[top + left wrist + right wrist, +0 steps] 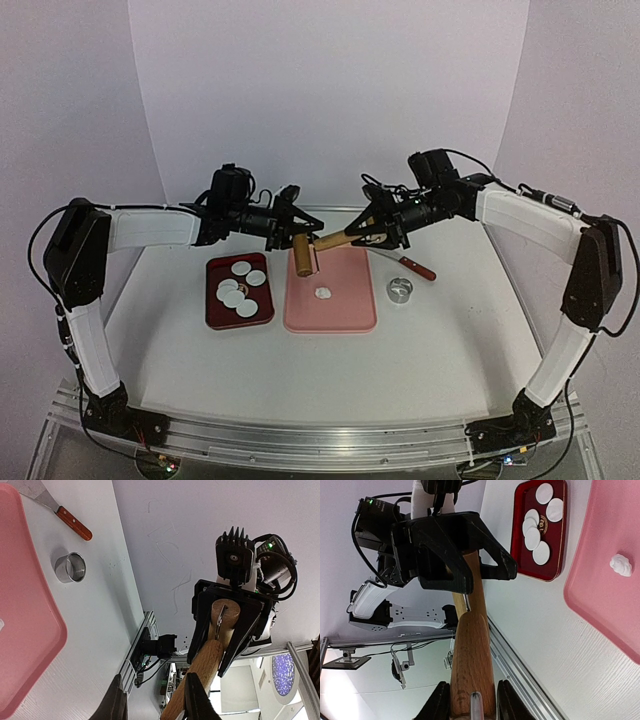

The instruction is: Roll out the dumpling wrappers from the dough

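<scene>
The dough [322, 293] is a small white lump on the pink board [330, 315]; it also shows in the right wrist view [621, 565]. Several round white dumpling wrappers [238, 285] lie in the dark red tray [215, 310], also seen in the right wrist view [540, 520]. My right gripper [365, 233] is shut on one handle of the wooden rolling pin [304, 255] and holds it in the air over the board's back left corner [472, 685]. My left gripper [290, 228] is open, its fingers [197, 700] on either side of the pin's other end.
A small metal ring cutter [400, 290] stands on the table right of the board, also in the left wrist view [70, 567]. A scraper with a red handle [418, 267] lies behind it. The tray sits left of the board.
</scene>
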Robot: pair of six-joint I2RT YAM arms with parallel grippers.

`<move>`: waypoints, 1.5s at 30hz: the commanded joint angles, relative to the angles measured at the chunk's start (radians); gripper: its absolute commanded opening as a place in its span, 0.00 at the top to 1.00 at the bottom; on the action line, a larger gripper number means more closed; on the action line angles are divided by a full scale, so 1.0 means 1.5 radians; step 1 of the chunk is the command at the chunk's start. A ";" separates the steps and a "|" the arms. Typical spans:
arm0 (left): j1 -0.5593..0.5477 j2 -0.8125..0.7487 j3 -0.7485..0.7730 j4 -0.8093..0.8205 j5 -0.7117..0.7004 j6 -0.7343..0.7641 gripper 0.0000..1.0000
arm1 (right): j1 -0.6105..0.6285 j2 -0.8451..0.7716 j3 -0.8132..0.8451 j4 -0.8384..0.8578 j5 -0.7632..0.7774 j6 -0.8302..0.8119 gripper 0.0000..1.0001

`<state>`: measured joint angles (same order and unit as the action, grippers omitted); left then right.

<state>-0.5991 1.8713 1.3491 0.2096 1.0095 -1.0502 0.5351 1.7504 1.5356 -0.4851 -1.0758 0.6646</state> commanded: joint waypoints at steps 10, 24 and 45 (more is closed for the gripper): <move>-0.017 -0.019 0.014 0.004 -0.021 -0.015 0.34 | 0.007 -0.023 0.015 0.046 0.052 0.001 1.00; -0.017 -0.041 -0.021 -0.003 -0.090 -0.039 0.88 | 0.008 -0.028 0.020 0.046 0.056 -0.003 0.91; -0.020 -0.009 -0.003 0.011 0.039 0.006 1.00 | 0.004 -0.009 0.021 0.051 0.025 -0.014 0.32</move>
<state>-0.6238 1.8584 1.3121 0.2092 1.0089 -1.0627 0.5400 1.7461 1.5352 -0.4630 -1.0011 0.6602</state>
